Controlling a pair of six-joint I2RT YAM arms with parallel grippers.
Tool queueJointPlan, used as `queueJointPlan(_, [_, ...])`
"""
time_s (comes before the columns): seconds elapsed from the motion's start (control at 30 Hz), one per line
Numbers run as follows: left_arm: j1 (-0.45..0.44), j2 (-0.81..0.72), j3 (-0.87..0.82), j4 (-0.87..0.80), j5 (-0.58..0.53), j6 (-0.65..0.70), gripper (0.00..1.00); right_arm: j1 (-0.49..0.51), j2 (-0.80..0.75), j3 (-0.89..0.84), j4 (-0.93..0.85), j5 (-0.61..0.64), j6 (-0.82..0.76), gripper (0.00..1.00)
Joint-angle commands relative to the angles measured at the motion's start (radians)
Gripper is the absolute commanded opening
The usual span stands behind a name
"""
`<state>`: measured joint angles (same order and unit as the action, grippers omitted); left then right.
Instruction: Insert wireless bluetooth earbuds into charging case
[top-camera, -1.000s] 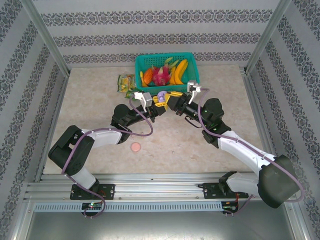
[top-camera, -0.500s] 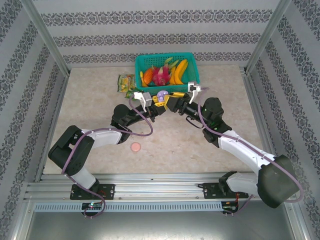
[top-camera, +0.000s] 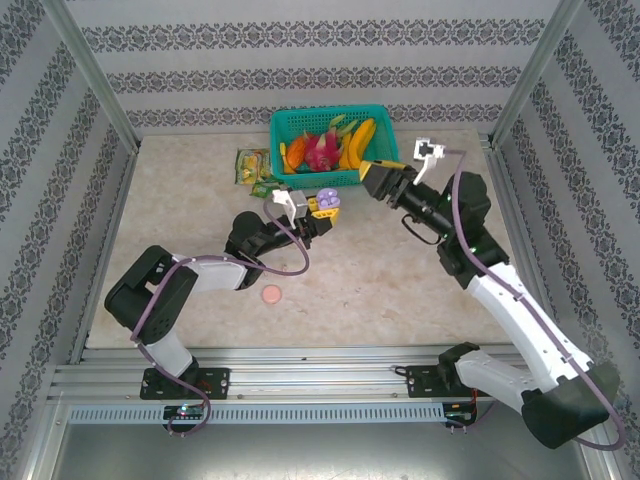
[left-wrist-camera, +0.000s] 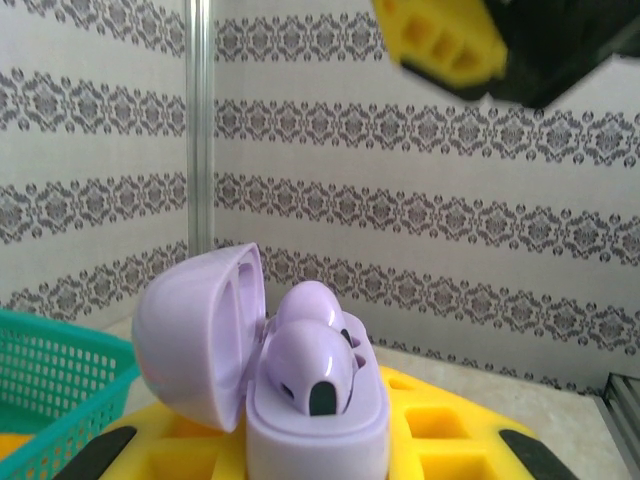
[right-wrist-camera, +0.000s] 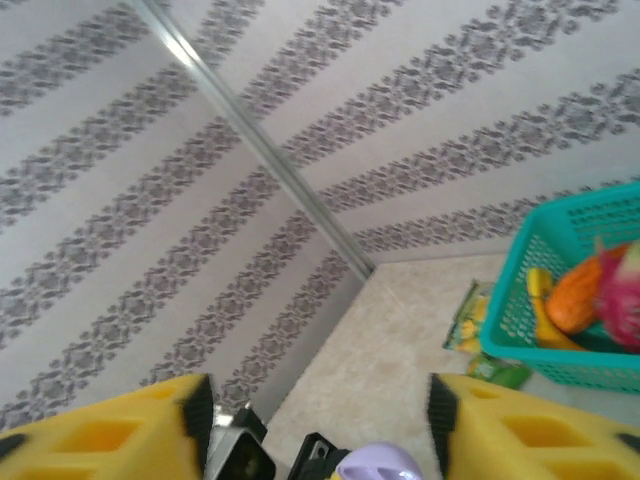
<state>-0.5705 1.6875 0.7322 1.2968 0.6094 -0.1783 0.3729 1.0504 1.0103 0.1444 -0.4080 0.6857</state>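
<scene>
left fingers pinched tight on lilac charging case, lid up; right fingers apart, empty, right of case. risks spilling earbud, seated proud in case, through tilt or bump.

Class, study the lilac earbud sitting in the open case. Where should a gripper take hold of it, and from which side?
Likely take the lilac earbud by its rounded top, the part standing proud of the case; the rest sits in its well. Come from above, fingers closing on the sides away from the upright lid, which crowds the hinge side.
</scene>
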Motion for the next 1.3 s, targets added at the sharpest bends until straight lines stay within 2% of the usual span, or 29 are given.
queueJointPlan(0.0, [-0.017, 0.011, -0.001, -0.010, 0.054, 0.045, 0.00, -0.024, 0.085, 0.120, -0.330, 0.021, -0.024, 0.50])
queueJointPlan(0.03, [-0.017, 0.014, 0.005, -0.027, 0.067, 0.053, 0.00, -0.028, 0.114, 0.152, -0.380, 0.026, -0.025, 0.44])
queueJointPlan(0.13, [-0.017, 0.025, 0.017, -0.071, 0.112, 0.065, 0.00, -0.036, 0.196, 0.215, -0.442, 0.008, -0.026, 0.35])
queueJointPlan(0.2, [-0.017, 0.034, 0.027, -0.088, 0.133, 0.065, 0.00, -0.036, 0.249, 0.253, -0.476, -0.007, -0.032, 0.32])
queueJointPlan(0.47, [-0.017, 0.074, 0.056, -0.102, 0.185, 0.047, 0.00, -0.014, 0.449, 0.359, -0.572, -0.058, -0.065, 0.28])
queueJointPlan(0.67, [-0.017, 0.103, 0.078, -0.097, 0.191, 0.037, 0.00, 0.035, 0.539, 0.403, -0.633, -0.058, -0.113, 0.27])
queueJointPlan(0.83, [-0.017, 0.113, 0.091, -0.102, 0.170, 0.043, 0.00, 0.067, 0.533, 0.378, -0.668, -0.054, -0.145, 0.25])
queueJointPlan(1.27, [-0.017, 0.174, 0.133, -0.085, 0.123, -0.005, 0.00, 0.043, 0.315, 0.203, -0.649, 0.024, -0.113, 0.24])
